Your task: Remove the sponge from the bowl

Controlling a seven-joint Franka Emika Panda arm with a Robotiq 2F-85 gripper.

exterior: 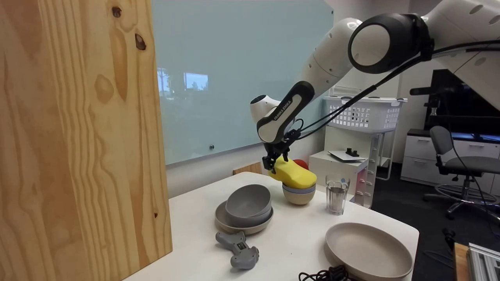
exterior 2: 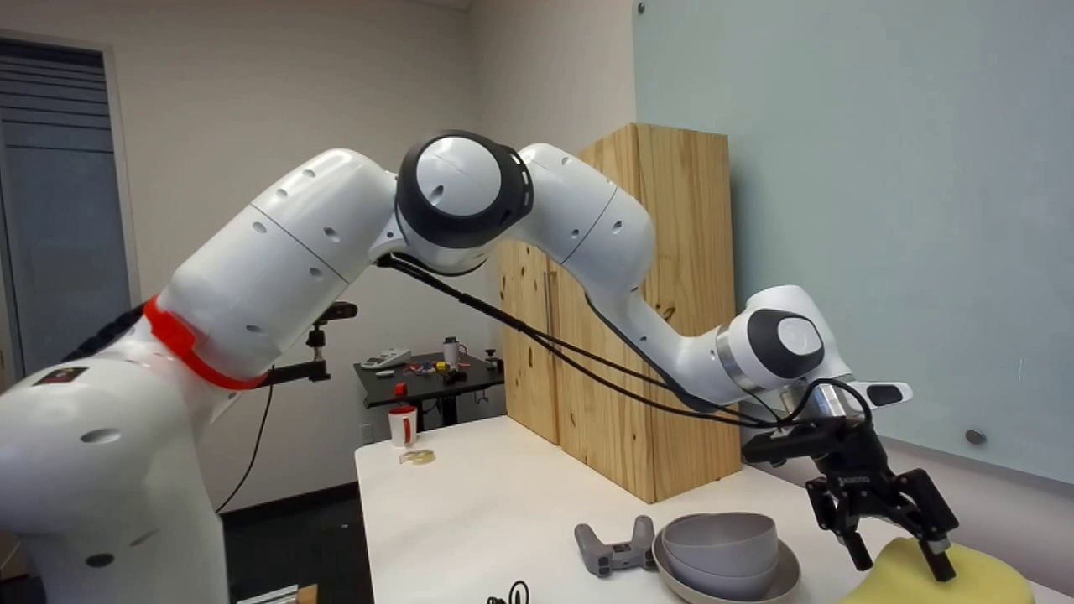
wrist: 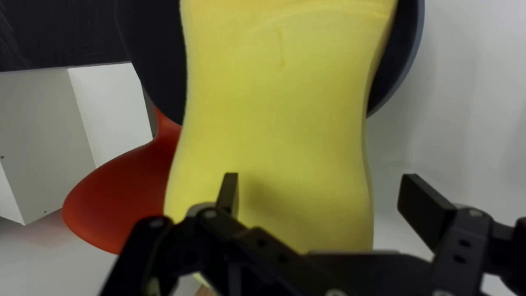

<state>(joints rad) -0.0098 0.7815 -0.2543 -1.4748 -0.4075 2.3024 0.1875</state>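
The yellow sponge [exterior: 295, 175] rests in the small bowl [exterior: 299, 197], tilted, with one end sticking out over the rim toward my gripper [exterior: 279, 164]. The sponge also shows at the lower right corner in an exterior view [exterior 2: 977, 579], where the bowl is out of view. In the wrist view the sponge [wrist: 275, 102] lies across the dark inside of the bowl [wrist: 411, 61]. My gripper [wrist: 322, 201] is open at the sponge's overhanging end. One finger is over the sponge's face; the other is beyond its right edge, apart from it. Whether the first finger touches it, I cannot tell.
Grey stacked bowls [exterior: 250, 205] stand beside the small bowl. A glass [exterior: 336, 195] stands on its other side. A game controller [exterior: 239, 249], a large beige bowl [exterior: 369, 249] and a black cable [exterior: 326, 275] lie nearer. A wooden cabinet [exterior 2: 671, 335] stands beside a glass board [exterior 2: 856, 210].
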